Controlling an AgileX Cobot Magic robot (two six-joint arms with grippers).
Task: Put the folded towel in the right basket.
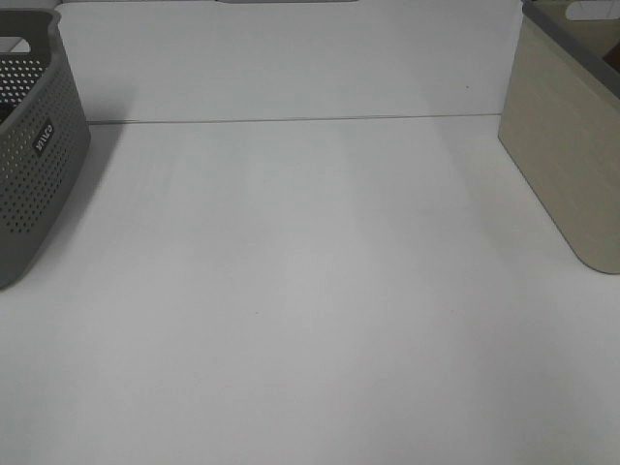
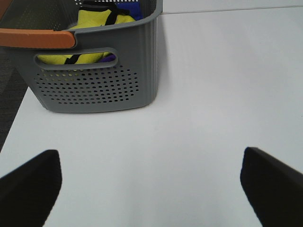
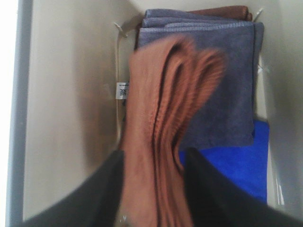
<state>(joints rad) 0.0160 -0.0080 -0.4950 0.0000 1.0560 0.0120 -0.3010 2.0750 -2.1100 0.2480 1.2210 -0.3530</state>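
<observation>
In the right wrist view my right gripper (image 3: 154, 184) is shut on a folded brown towel (image 3: 165, 109) and holds it inside the beige right basket (image 3: 71, 94), above a grey-purple folded towel (image 3: 227, 85) and a blue one (image 3: 236, 170). The right basket shows at the right edge of the exterior view (image 1: 567, 155); neither arm shows there. My left gripper (image 2: 151, 184) is open and empty over the white table, near the grey perforated left basket (image 2: 94, 80).
The grey left basket (image 1: 29, 155) stands at the left edge of the table and holds yellow and blue cloths (image 2: 102, 21). A brown towel edge (image 3: 218, 10) lies under the grey-purple one. The white table (image 1: 310, 291) spans the space between the baskets.
</observation>
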